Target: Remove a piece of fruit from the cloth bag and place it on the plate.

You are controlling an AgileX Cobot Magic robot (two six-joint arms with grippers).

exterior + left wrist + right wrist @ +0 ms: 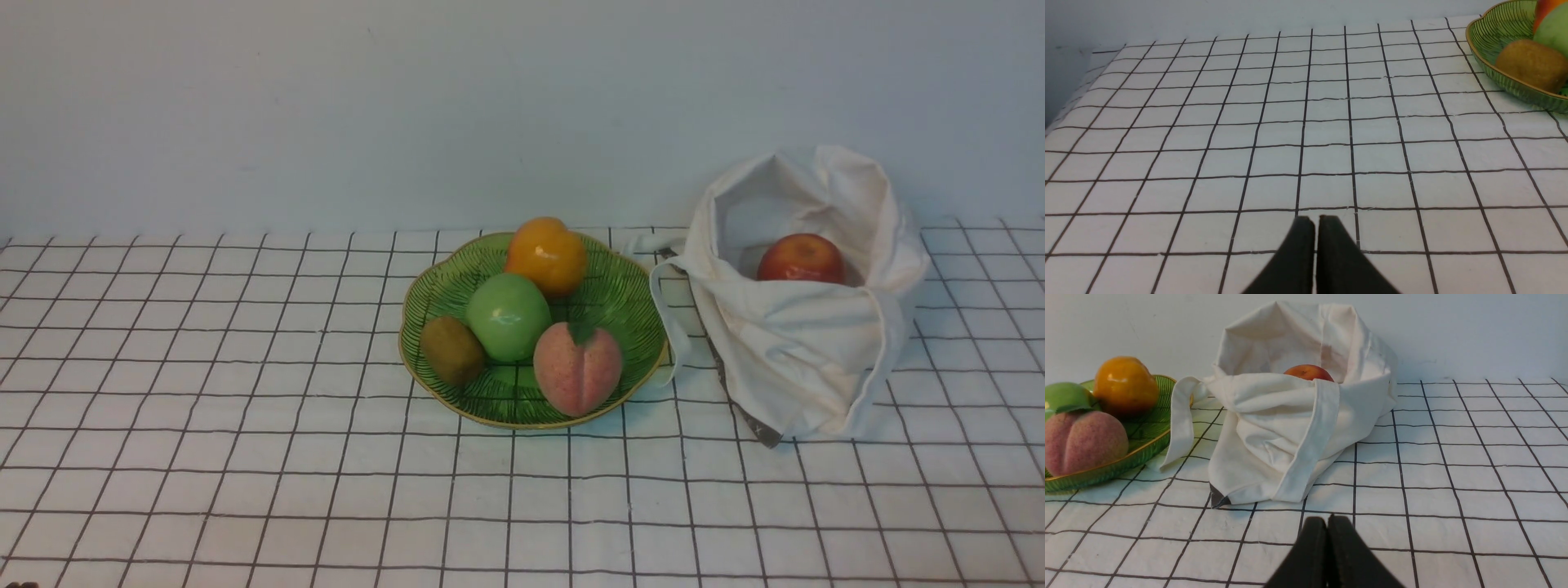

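The orange-yellow piece of fruit (545, 255) rests at the back of the green plate (622, 304), apart from both grippers. To the plate's right stands the off-white cloth bag (804, 347), its mouth open. The right wrist view shows the piece of fruit (1126, 384), the plate (1147, 435) and the cloth bag (1286, 428). My right gripper (1327, 517) is shut and empty, well above the tablecloth in front of the bag. My left gripper (1316, 218) is shut and empty too, with the plate (1488, 34) far off to one side. Neither gripper appears in the front view.
A red apple (802, 258) lies inside the bag. On the plate with the orange-yellow fruit are a green apple (508, 317), a brown kiwi (451, 349) and a pink peach (577, 369). One bag handle (671, 327) drapes towards the plate's rim. A pale wall closes off the back.
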